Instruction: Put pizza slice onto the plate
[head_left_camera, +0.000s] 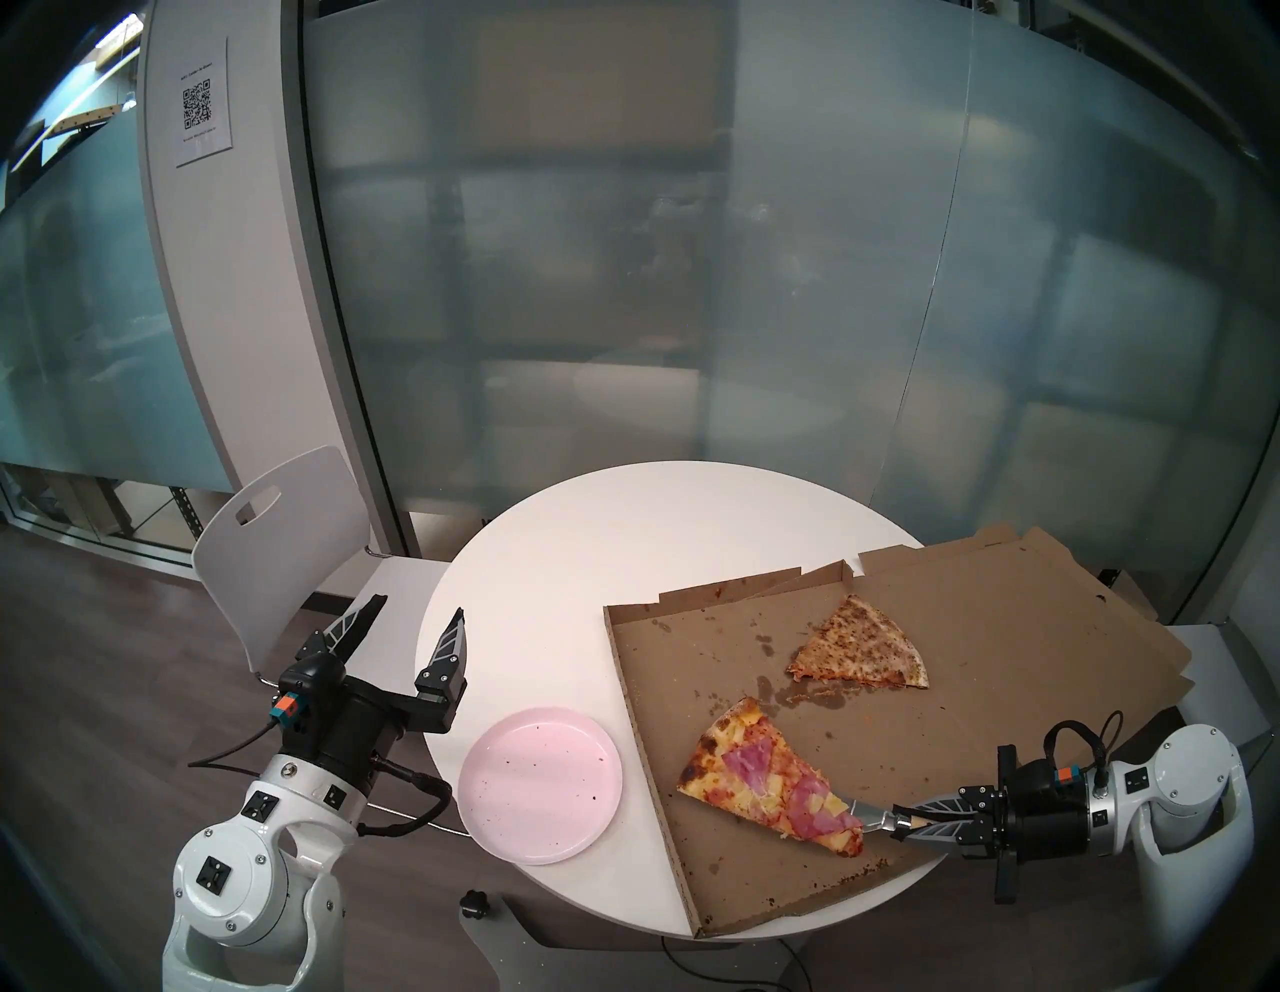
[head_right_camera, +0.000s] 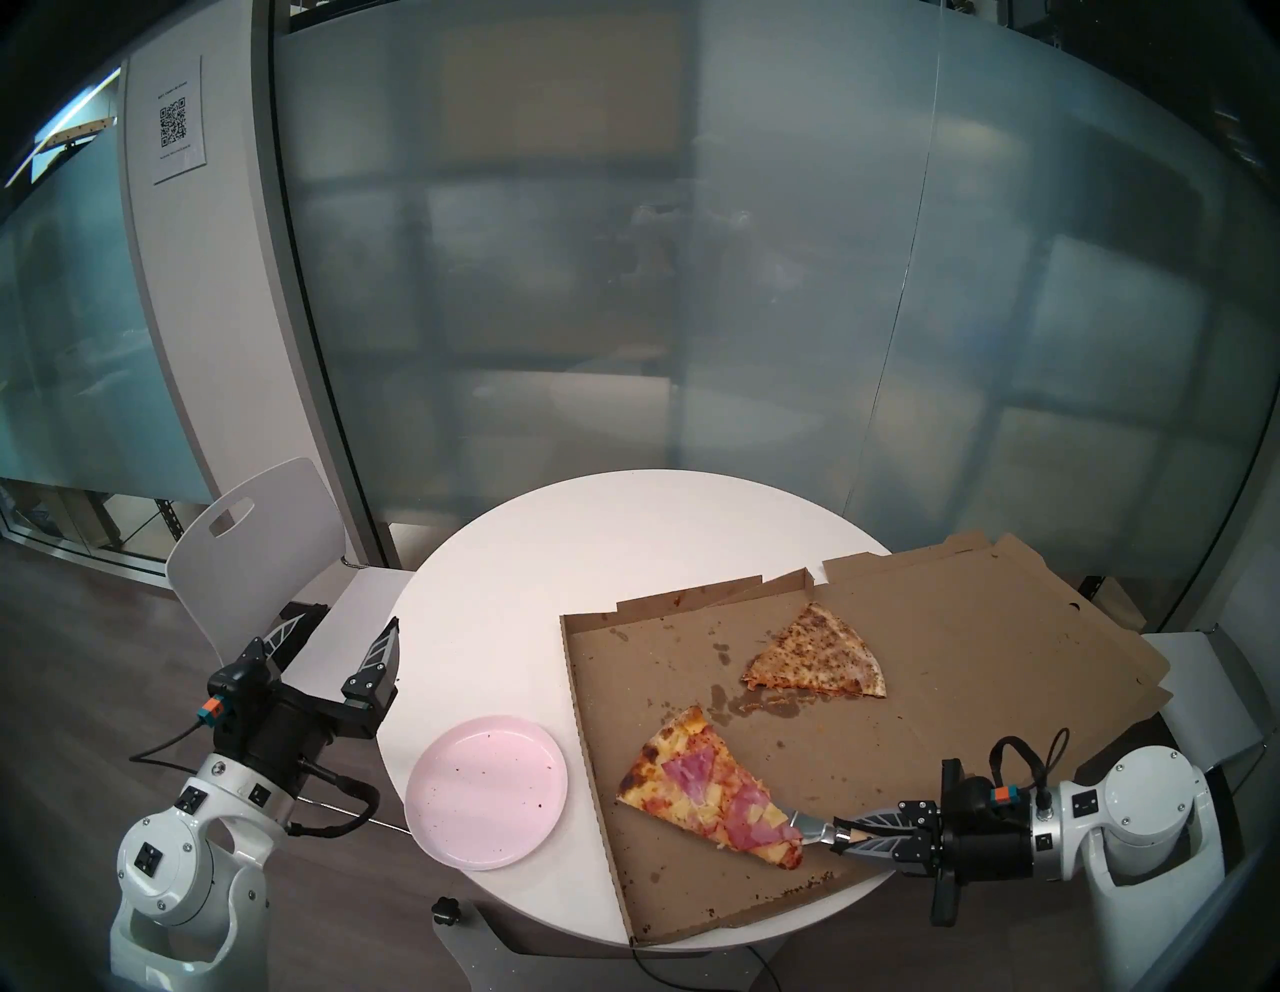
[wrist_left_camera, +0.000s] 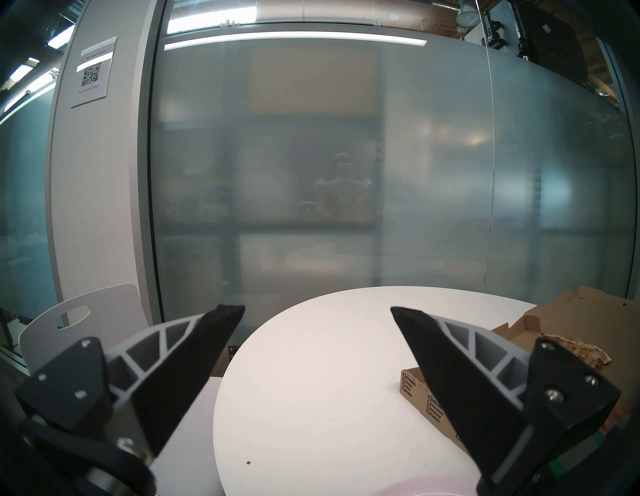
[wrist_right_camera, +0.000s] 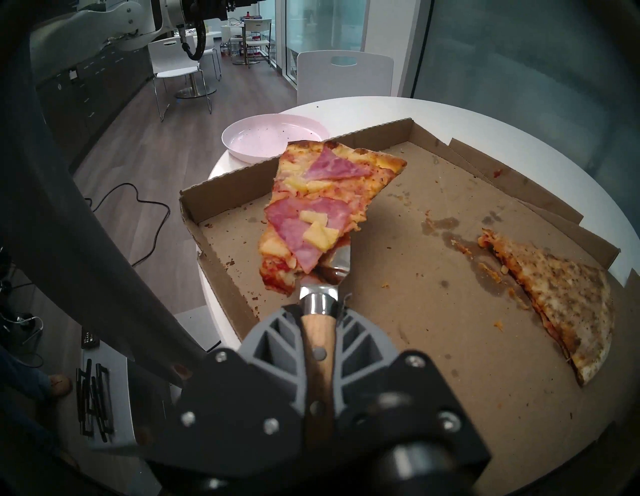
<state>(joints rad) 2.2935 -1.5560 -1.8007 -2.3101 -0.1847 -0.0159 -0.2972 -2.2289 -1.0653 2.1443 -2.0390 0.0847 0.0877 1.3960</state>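
Note:
The pizza slice (head_left_camera: 769, 776) (head_right_camera: 706, 790) (wrist_right_camera: 322, 204), topped with ham and pineapple, lies on the metal blade of a wooden-handled server (wrist_right_camera: 317, 332) over the near left part of the open box. In the right wrist view it looks raised off the box floor, with its tip sagging beside the blade. My right gripper (head_left_camera: 900, 821) (head_right_camera: 841, 831) (wrist_right_camera: 317, 308) is shut on the server's handle. The pale pink plate (head_left_camera: 540, 783) (head_right_camera: 485, 790) (wrist_right_camera: 270, 138) sits bare on the table, just left of the box. My left gripper (head_left_camera: 415, 613) (head_right_camera: 350, 620) (wrist_left_camera: 315, 310) hangs open and holds nothing, at the table's left edge behind the plate.
The cardboard pizza box (head_left_camera: 900, 727) covers the right half of the round white table (head_left_camera: 623, 540), its lid folded back off the edge. A pale speckled slice (head_left_camera: 862, 648) lies at the box's far side. A white chair (head_left_camera: 277, 554) stands left of the table, with a glass wall behind.

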